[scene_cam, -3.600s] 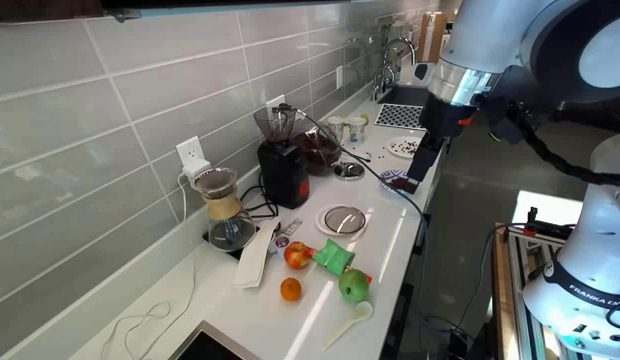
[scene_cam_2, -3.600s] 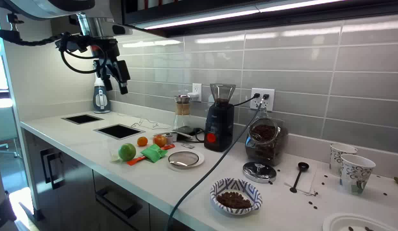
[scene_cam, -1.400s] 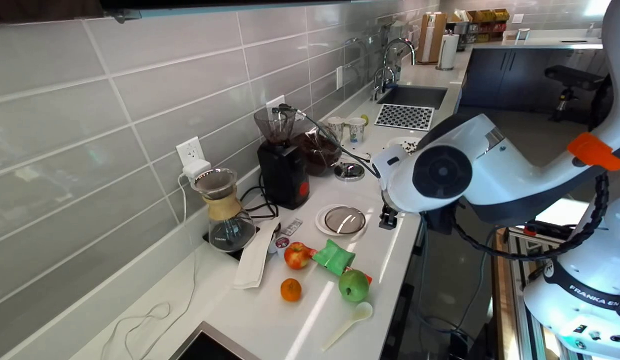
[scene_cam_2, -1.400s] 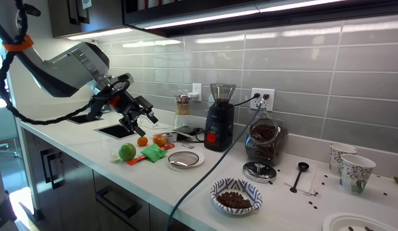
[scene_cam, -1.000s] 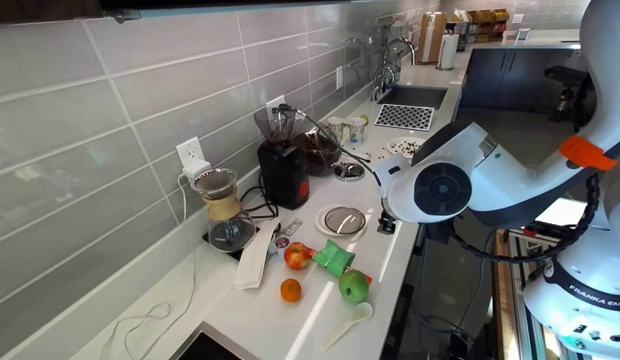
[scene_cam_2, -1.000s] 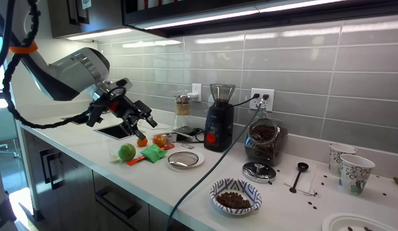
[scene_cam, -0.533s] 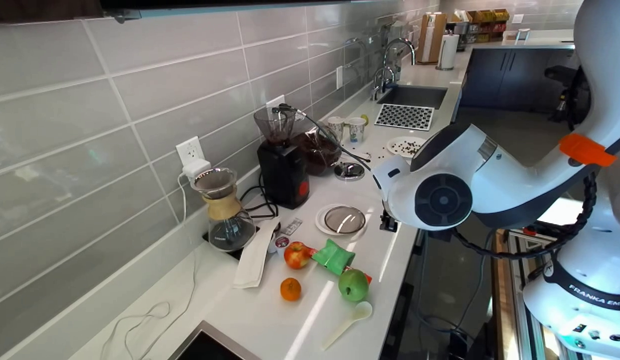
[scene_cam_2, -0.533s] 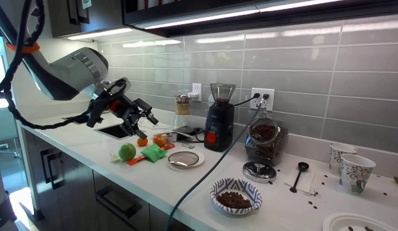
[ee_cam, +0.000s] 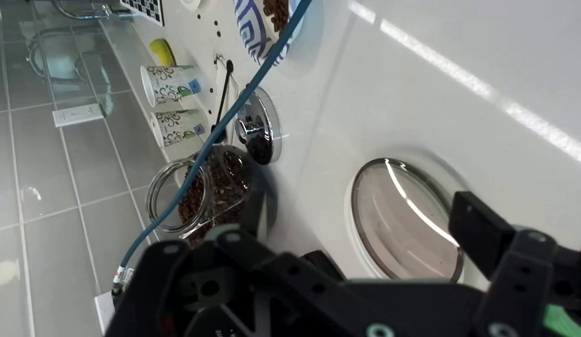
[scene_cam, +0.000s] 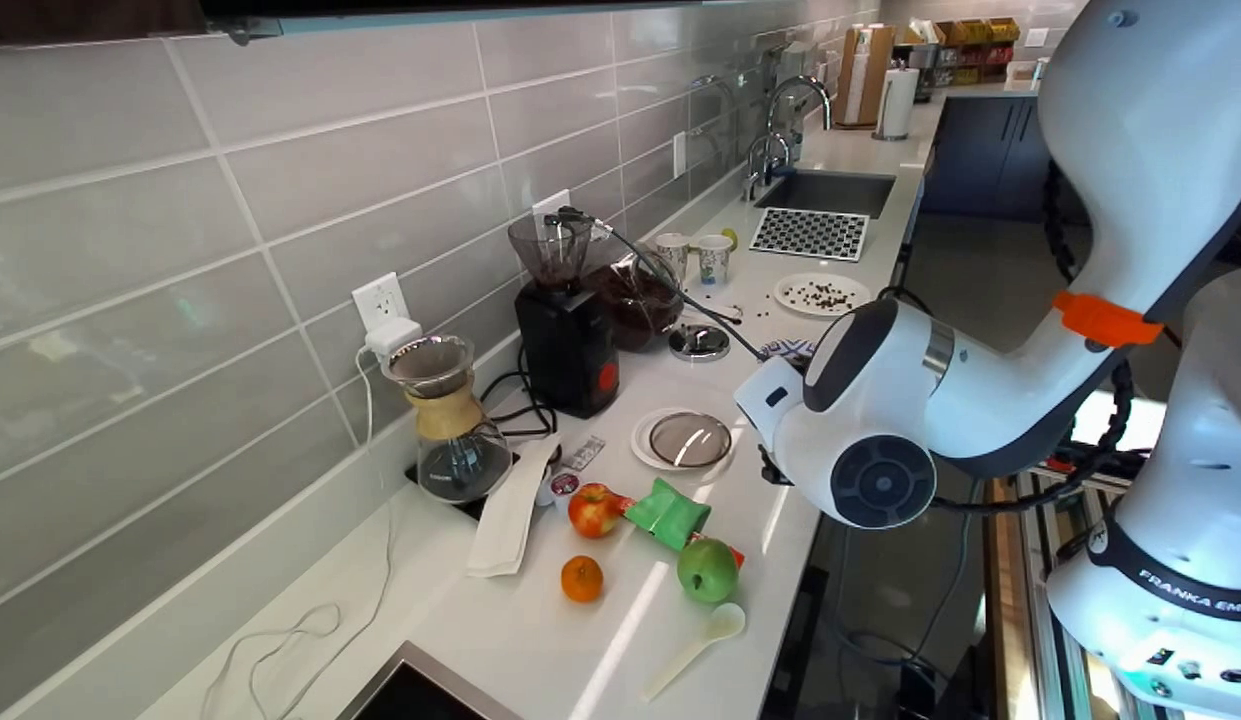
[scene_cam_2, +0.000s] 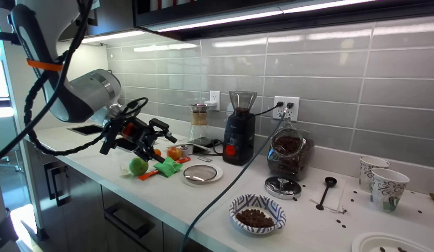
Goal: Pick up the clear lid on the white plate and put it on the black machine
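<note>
At left in an exterior view hangs the end effector (scene_cam_2: 168, 149), jaws apart. Rightward, the clear lid (scene_cam_2: 200, 173) lies on the white plate (scene_cam_2: 220, 173); farther right stands the black machine (scene_cam_2: 239, 138).

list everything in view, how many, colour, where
clear lid: 1, greyish, on white plate
white plate: 1, white, under clear lid
coffee grinder: 1, black, by wall
glass carafe: 1, clear, by wall
bean jar: 1, clear, by wall
metal lid: 1, silver, by bean jar
bowl: 1, blue and white, near metal lid
paper cups: 2, patterned white, near wall
scoop: 1, black, near paper cups
apple: 1, red, by packet
packet: 1, green, by apple
green fruit: 1, green, by packet
orange: 1, orange, near apple
spoon: 1, cream, by green fruit
checkered mat: 1, black/white, by sink
second plate: 1, white, near checkered mat
robot arm: 1, white, over counter
gripper: 1, black, open over counter
</note>
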Controlling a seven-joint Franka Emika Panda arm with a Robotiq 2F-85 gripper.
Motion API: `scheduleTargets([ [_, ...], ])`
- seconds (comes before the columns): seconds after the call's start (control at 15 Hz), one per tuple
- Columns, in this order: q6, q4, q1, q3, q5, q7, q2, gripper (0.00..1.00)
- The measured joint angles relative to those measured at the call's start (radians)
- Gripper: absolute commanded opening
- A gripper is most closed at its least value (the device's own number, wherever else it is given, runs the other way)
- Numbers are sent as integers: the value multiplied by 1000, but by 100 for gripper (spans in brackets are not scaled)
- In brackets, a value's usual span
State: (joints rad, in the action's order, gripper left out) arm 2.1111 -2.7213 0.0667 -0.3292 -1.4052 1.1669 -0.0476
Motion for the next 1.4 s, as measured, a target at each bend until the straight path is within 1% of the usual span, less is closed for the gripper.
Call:
scheduleTargets([
  [0.2,0,22,27,44,-96,49,78,100],
  [0.47,-13,52,50,77,-187,103,171,100],
  [0.8,-69,98,53,100,-271,158,278,100],
  [1.0,-73,127,53,112,-307,175,330,100],
  [1.4,-73,178,52,122,-393,189,385,100],
])
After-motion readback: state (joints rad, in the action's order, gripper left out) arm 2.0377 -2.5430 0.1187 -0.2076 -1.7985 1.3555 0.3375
